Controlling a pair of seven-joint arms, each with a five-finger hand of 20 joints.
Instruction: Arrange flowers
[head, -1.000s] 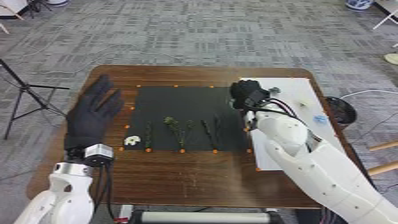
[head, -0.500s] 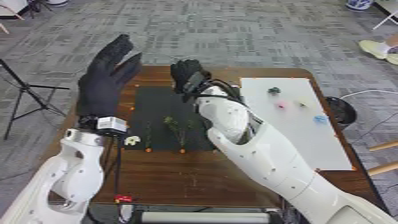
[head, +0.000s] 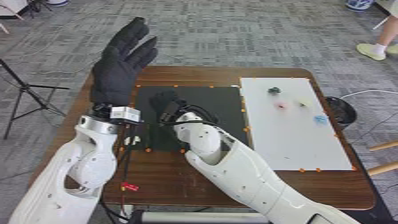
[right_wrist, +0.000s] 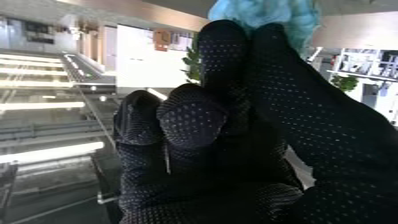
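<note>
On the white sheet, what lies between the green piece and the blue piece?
Head view: a pale yellow piece lies between the green piece and the blue piece, with a pink piece to its left.

Ruffled pale-blue flower (right_wrist: 266, 14), seemingly fabric, pinched.

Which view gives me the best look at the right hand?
The right wrist view: it shows the right hand close up, thumb and finger meeting at a light blue thing. The head view shows it smaller, over the black mat.
</note>
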